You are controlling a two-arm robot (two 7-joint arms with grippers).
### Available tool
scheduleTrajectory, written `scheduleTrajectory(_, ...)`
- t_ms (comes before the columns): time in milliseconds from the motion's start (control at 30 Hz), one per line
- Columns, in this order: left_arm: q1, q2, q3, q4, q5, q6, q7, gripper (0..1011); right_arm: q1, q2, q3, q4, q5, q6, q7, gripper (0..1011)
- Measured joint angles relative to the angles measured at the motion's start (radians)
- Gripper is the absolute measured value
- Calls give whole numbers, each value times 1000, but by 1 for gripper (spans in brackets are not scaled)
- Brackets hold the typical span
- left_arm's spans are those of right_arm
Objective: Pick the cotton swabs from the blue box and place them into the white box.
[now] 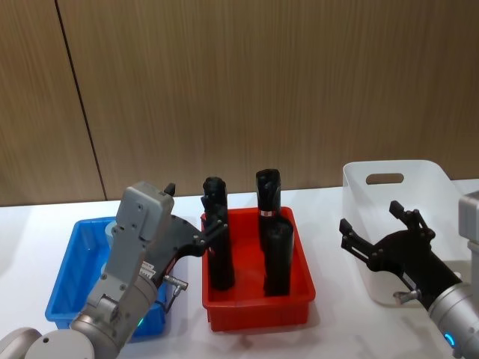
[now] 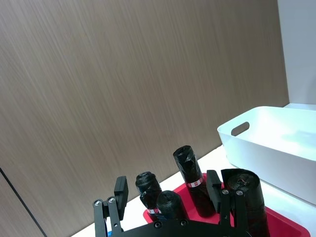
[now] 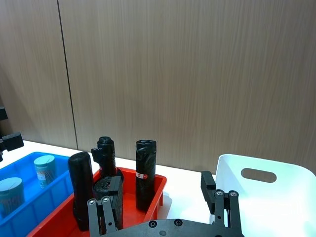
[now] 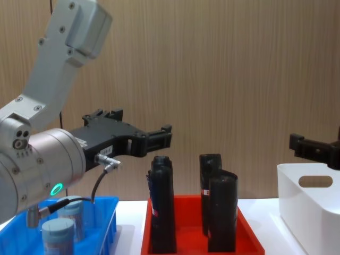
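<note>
Probably the swabs [image 3: 44,170] will handle as light, stiff little jars: clear plastic with smooth round sides, so likely slippery under hard pads, and a lid might lift off if pulled. The safest hold looks to be across the body just under the lid, from above, squeezing gently.

Two jars stand upright in the blue box [image 3: 54,190] at the lower left of the right wrist view, close together but not touching. They also show at the lower left of the chest view. The white box [image 1: 397,194] sits at the far right of the head view, well apart from them, with the red tray [image 1: 258,314] of black rolls [image 1: 277,254] between the two boxes.

The left gripper [image 2: 167,186] hangs above the blue box at the lower left of the head view and points across toward the red tray. Its fingers [image 2: 121,190] are spread wide, holding and touching nothing. It sits well above the jars, so it would need to tip down and drop before closing.

The right gripper [image 3: 160,181] waits at the lower right of the head view, just before the white box, with its fingers also spread and empty.
</note>
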Motion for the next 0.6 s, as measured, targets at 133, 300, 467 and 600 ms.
scheduleTrajectory(133,0,0,0,0,0,0,0,1004,0,0,0,0,0,0,0,1002)
scheduleTrajectory(300,0,0,0,0,0,0,0,1004,0,0,0,0,0,0,0,1002)
scheduleTrajectory(467,0,0,0,0,0,0,0,1004,0,0,0,0,0,0,0,1002)
scheduleTrajectory(600,0,0,0,0,0,0,0,1004,0,0,0,0,0,0,0,1002)
